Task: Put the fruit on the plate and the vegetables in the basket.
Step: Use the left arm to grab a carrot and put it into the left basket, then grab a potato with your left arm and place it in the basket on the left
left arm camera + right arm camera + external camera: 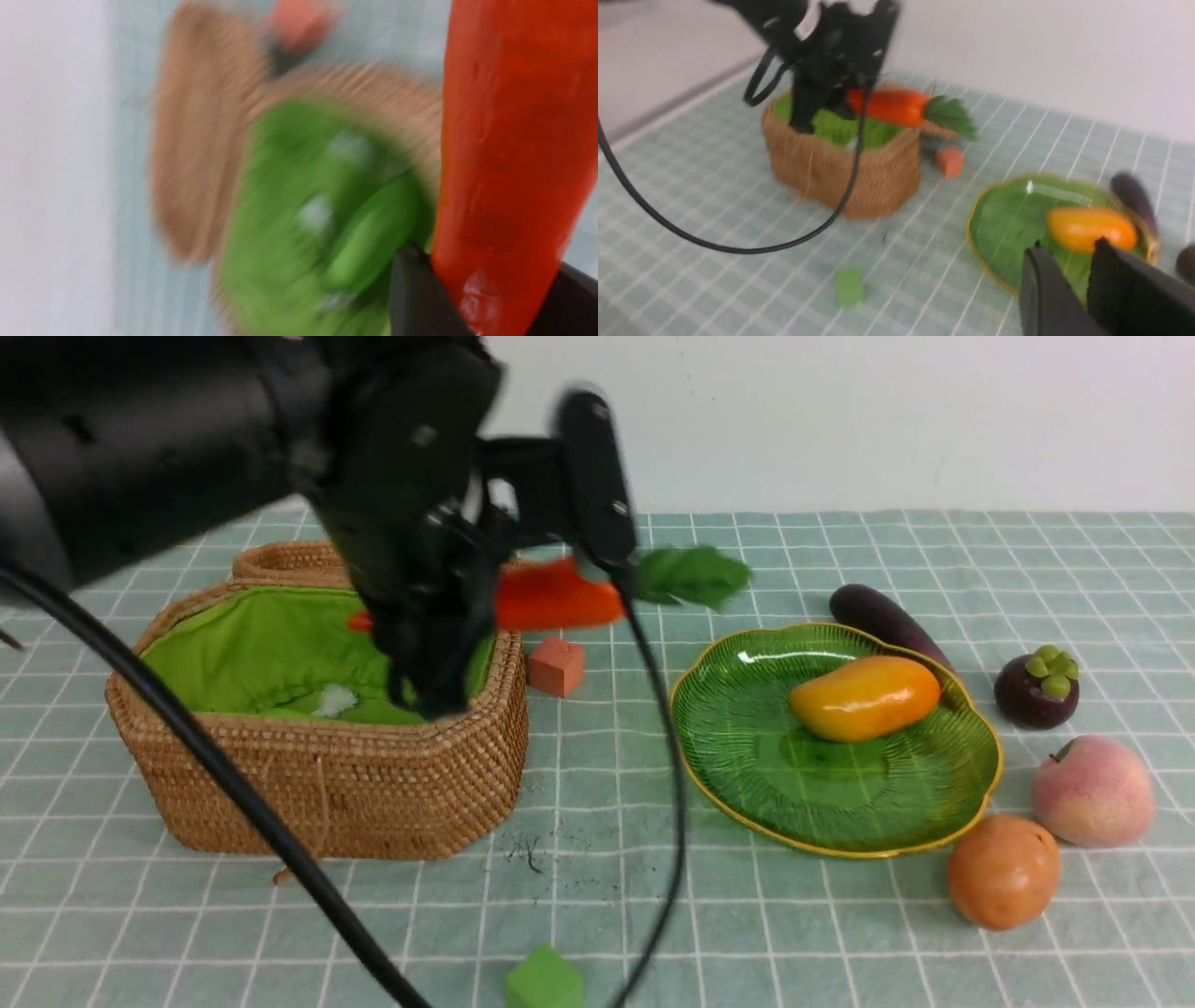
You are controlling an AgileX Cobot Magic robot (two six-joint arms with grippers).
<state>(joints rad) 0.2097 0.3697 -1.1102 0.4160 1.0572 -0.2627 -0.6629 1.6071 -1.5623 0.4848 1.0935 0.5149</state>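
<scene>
A pale-green checked cloth (pixel 840 933) covers the table below a plain white wall (pixel 887 420); on the left the basket (pixel 327 775) stands open, with a black cable (pixel 233 784) crossing its front; an orange cube (pixel 557 665) lies just beside it and a green cube (pixel 544 980) at the near edge; the plate (pixel 747 775) holds the mango (pixel 865 697); the eggplant (pixel 882 616) lies behind it, and the potato (pixel 1004 871), mangosteen (pixel 1036 689) and peach (pixel 1092 791) to its right; the left gripper (pixel 495 298) is clamped on the carrot (pixel 555 600), level above the basket's right rim, leaves rightward; the right gripper (pixel 1085 298) is held up short of the plate, fingers nearly together, empty.
</scene>
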